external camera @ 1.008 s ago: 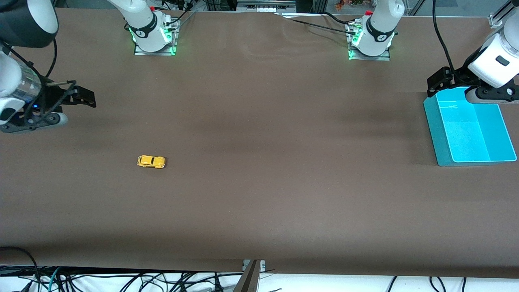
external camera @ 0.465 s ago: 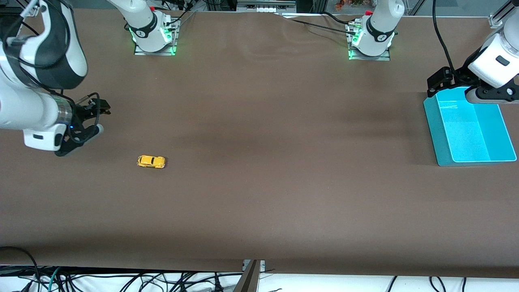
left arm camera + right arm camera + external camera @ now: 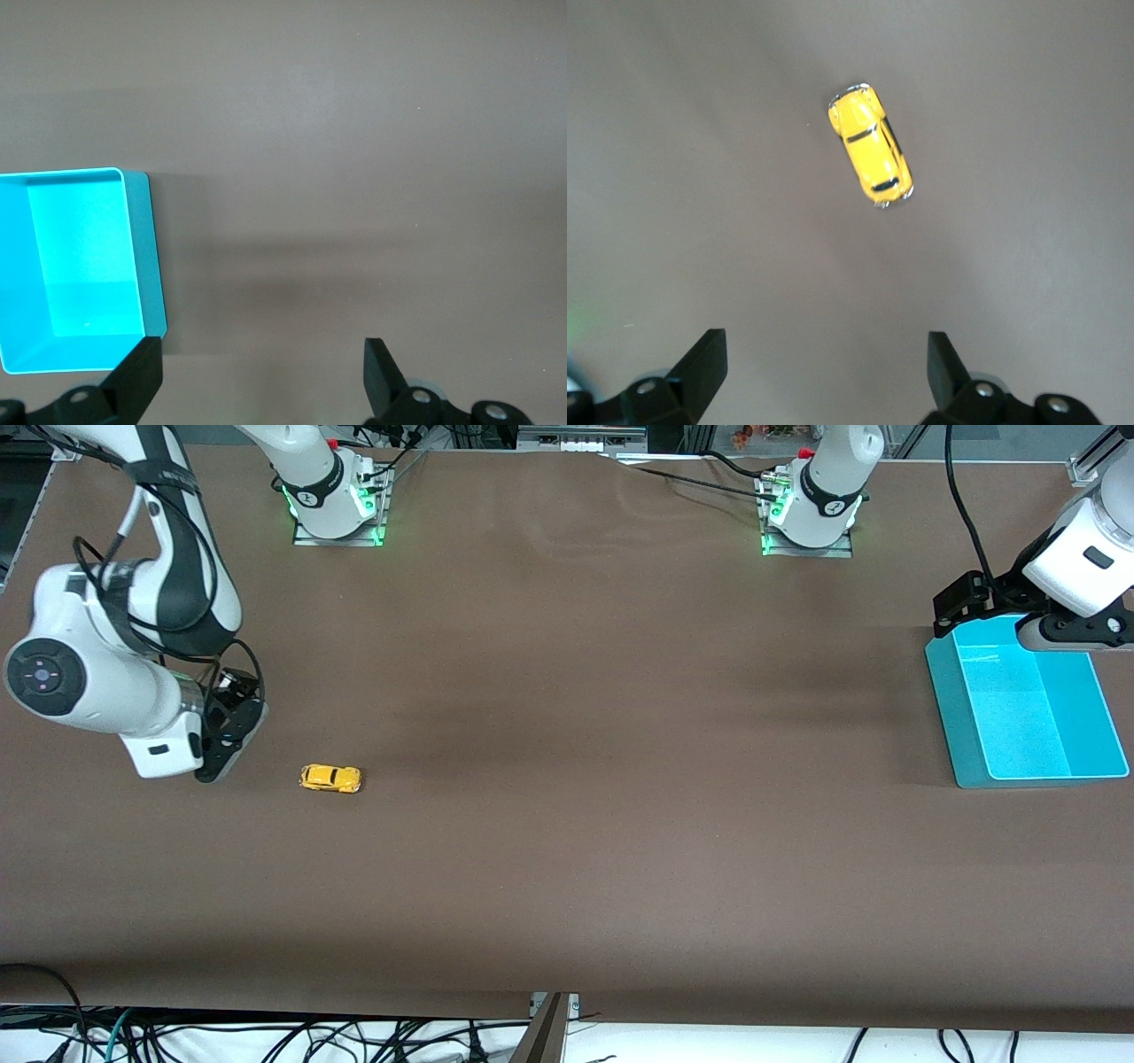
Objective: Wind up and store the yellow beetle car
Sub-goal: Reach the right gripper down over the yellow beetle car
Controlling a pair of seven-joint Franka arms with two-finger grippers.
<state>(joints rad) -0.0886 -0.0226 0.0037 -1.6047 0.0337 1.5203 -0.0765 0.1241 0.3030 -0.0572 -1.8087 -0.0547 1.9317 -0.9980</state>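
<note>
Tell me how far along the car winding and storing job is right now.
Nothing looks done: the yellow beetle car sits untouched on the table, toward the right arm's end. In hand: the right gripper hangs open over the table beside the car, holding nothing. Left: gripping, winding, and storing it in the empty cyan bin, where the left gripper waits open.

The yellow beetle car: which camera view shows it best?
The right wrist view: the yellow beetle car appears large there, roof and windows clear, ahead of the open right gripper. The front view shows it tiny on the table. The left wrist view does not show it.
</note>
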